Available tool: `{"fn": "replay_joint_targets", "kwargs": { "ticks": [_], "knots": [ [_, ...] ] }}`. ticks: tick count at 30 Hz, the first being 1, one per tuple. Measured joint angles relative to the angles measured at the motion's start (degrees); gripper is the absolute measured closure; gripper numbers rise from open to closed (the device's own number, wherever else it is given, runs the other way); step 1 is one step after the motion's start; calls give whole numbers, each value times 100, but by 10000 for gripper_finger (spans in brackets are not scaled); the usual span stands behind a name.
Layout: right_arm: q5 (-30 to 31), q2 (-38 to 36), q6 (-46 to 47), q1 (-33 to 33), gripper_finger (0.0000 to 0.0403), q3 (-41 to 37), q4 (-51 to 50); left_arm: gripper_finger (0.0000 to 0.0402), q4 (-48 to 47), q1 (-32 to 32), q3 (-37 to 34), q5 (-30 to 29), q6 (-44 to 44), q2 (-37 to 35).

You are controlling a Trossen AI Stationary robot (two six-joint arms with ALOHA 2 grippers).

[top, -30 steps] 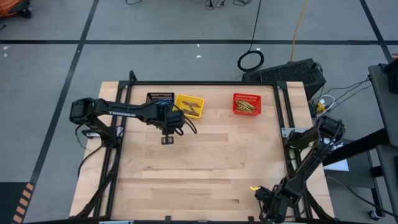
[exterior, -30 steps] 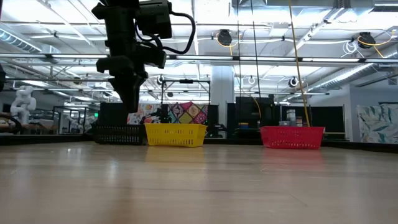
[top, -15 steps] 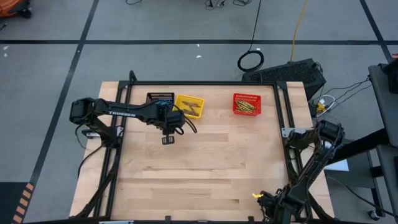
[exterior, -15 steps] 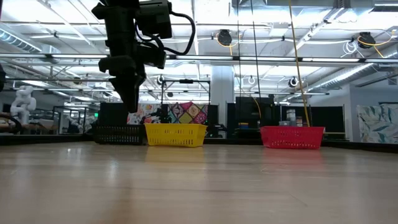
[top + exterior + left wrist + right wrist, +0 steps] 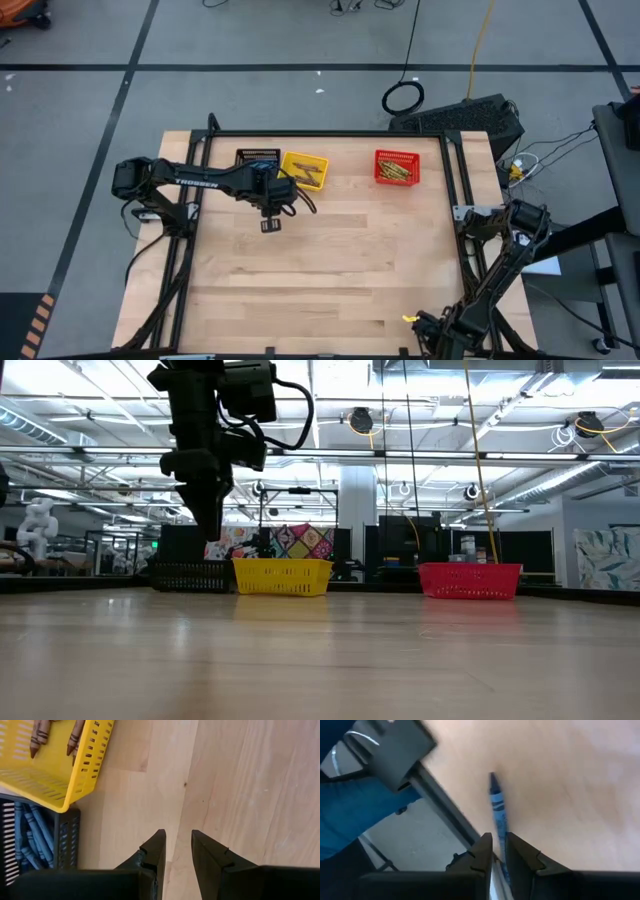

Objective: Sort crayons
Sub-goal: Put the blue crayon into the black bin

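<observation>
- Crayon, blue, lies not yet gripped under the nearly closed fingers of the right pincer, low at the counter's near right corner, tip pointing forward
- Judgement: line up, lower and close on the crayon, then carry it across to the black basket and release low over it
- Left pincer hangs just beside the baskets, fingers slightly apart, holding nothing
- Black basket: blue crayons
- Yellow basket: brown ones
- Red basket: olive-yellow ones

1. My wooden table is ringed by a black metal frame.
2. Along its far edge sit a black mesh basket, a yellow mesh basket touching it, and a red mesh basket well apart.
3. A coiled black cable lies on the floor beyond.
</observation>
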Motion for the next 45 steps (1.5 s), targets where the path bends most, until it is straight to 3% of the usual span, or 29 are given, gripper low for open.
{"fn": "replay_joint_targets", "kwargs": {
  "ticks": [16, 23, 31, 45],
  "knots": [
    [-304, 298, 61, -2, 361, 22, 107, 317, 2, 0, 0, -1, -2, 0],
    [-153, 352, 50, 14, 362, 26, 83, 317, 2, 0, 1, 2, -2, 0],
    [-203, 606, 36, -14, 397, 17, -63, 317, 17, 0, 1, 2, 1, 0],
    [-331, 652, -323, -164, 402, 4, -200, 317, 0, 0, 1, 1, 3, 0]
  ]
}}
